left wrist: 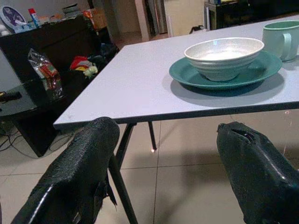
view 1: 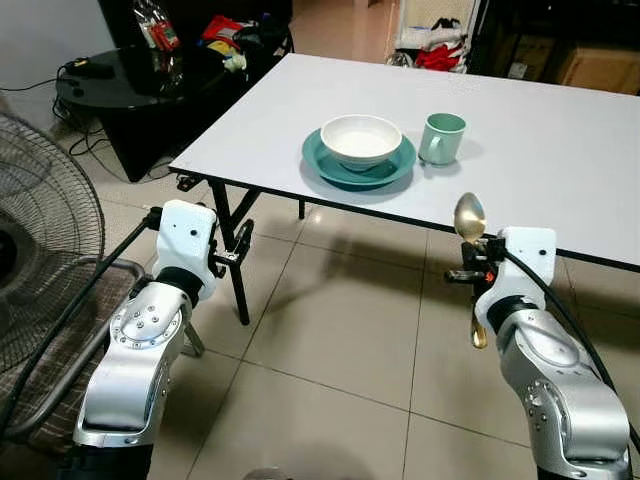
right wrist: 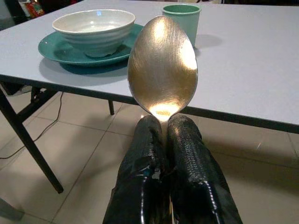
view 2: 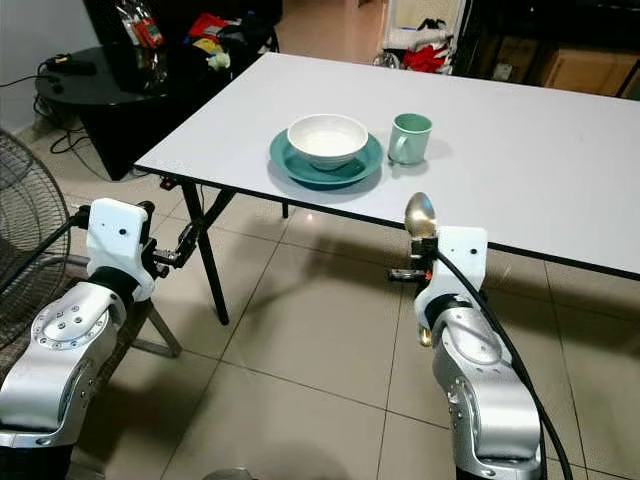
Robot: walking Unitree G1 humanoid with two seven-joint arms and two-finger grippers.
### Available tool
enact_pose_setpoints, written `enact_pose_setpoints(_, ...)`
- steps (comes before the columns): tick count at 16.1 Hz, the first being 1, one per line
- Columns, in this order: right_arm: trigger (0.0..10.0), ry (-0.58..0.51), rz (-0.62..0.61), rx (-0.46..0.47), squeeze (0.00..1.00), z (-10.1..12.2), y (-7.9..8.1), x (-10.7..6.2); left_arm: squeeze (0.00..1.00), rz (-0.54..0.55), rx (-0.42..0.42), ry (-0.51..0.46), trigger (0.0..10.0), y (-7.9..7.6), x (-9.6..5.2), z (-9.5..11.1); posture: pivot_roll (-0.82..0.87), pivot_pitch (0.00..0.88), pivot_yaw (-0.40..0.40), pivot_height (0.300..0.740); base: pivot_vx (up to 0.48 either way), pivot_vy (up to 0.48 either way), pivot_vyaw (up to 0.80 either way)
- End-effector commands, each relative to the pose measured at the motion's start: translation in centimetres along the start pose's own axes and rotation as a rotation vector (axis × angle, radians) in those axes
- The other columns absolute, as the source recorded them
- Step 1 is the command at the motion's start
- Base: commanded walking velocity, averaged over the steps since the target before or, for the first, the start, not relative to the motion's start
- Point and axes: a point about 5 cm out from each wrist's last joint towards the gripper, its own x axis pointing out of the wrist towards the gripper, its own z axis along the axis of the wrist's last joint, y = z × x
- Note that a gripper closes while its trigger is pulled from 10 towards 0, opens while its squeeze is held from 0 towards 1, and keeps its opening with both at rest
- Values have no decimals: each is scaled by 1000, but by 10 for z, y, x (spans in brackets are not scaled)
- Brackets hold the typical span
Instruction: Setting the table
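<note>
Gripping the gold metal spoon (right wrist: 162, 70) upright, the right gripper (right wrist: 164, 122) hovered near the white table's (view 1: 560, 150) near edge. The left gripper (left wrist: 163, 154) stood released. Spoon delivery was underway; the next move likely required reaching right of the teal plate (view 1: 340, 168).
</note>
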Motion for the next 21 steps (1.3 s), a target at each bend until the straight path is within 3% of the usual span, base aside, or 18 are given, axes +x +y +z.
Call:
enact_pose_setpoints(1,10000,-1,-6,-6,0,2,-2,-1,0,-25,8,-18,10000,-2,4,4,93,0,46,740,0,0,0)
enact_pose_setpoints(15,10000,-3,29,-34,0,6,0,3,0,-14,-10,-17,10000,0,4,1,83,0,40,740,252,0,0)
enact_pose_setpoints(18,10000,-12,40,-35,0,8,0,4,0,-7,-15,-19,10000,1,6,1,81,0,38,740,250,0,-704)
enact_pose_setpoints(21,10000,-18,49,-40,0,10,1,5,0,1,-17,-21,10000,2,6,2,84,0,34,740,252,0,0)
